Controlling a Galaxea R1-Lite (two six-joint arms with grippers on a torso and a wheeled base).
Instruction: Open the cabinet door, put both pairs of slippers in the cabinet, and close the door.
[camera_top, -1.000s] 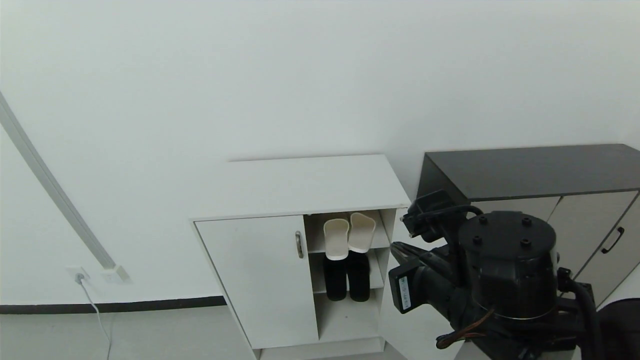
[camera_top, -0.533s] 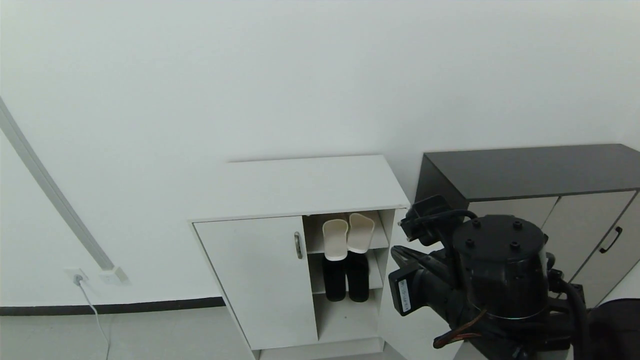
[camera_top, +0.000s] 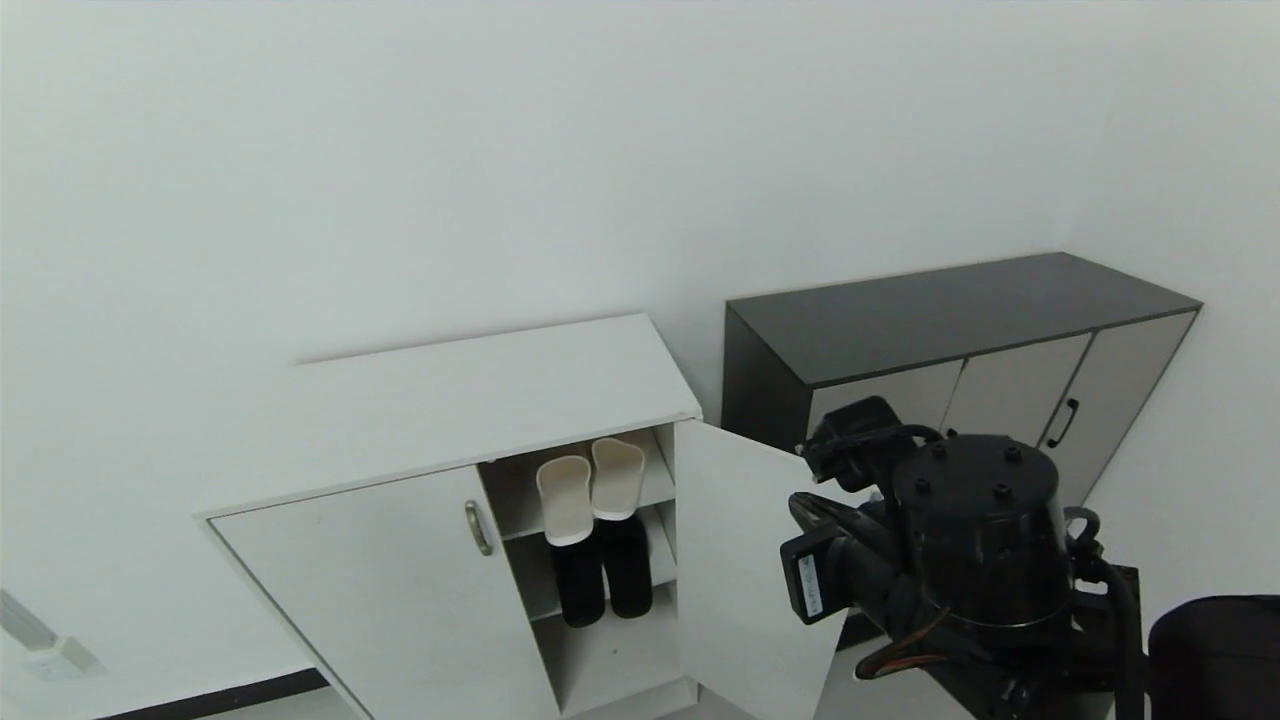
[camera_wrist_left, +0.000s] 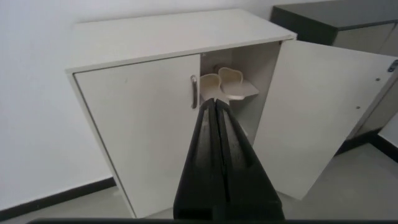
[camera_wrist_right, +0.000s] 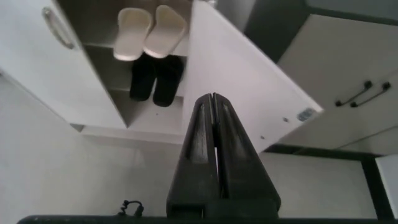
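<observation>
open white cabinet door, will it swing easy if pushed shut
The open white cabinet door is a flat rigid-looking panel, so it should swing without flexing. It looks thin, probably light. The cream slippers seem to stick out forward and might catch it.

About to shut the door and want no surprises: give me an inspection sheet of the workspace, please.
Surface: white cabinet top, pale floor in front.
Job's things: white slippers on the upper shelf, black slippers on the shelf below; right door open, left door shut.
Clutter: nothing seen.
Grippers: left gripper and right gripper point toward the cabinet, jaws shut, holding nothing.
Cables: small dark loop over the floor, too small to identify.
Surroundings: dark cabinet beside the white one, white wall behind.
</observation>
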